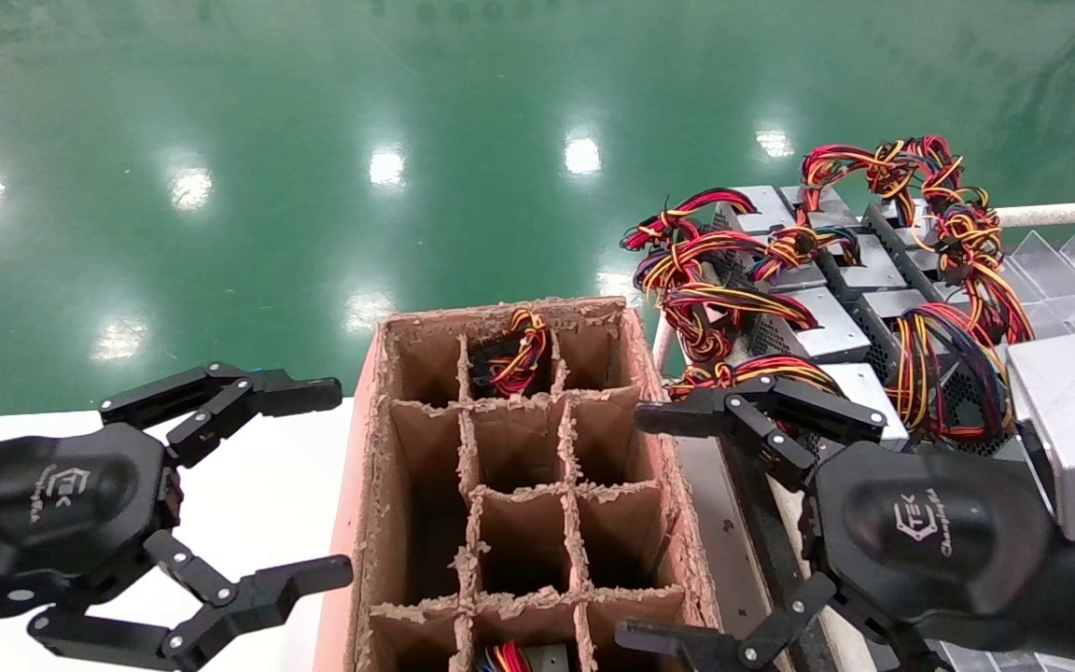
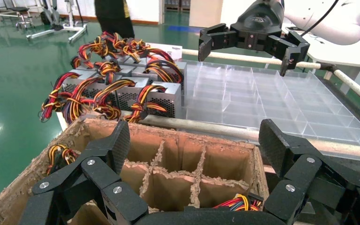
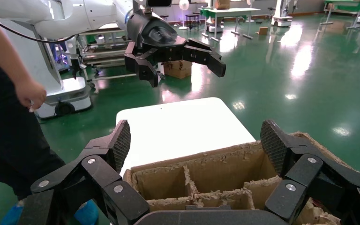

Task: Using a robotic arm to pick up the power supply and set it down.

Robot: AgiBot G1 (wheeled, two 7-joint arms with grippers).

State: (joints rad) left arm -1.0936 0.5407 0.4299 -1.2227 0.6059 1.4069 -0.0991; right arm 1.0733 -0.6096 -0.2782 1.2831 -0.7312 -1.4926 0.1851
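Above glossy green floor [image 1: 314, 112], right gripper [image 1: 659, 523] and left gripper [image 1: 332, 481] gape empty.

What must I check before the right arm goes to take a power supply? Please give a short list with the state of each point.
1. Right gripper open: ok.
2. Right gripper empty: ok.
3. Power supplies waiting on the robot's right: ok.
4. Wire bundles free of the chosen unit: not ok, they lie tangled over several.
5. Free cells in the cardboard box: ok, most show none.
6. Left gripper out of the way, open beside the box: ok.
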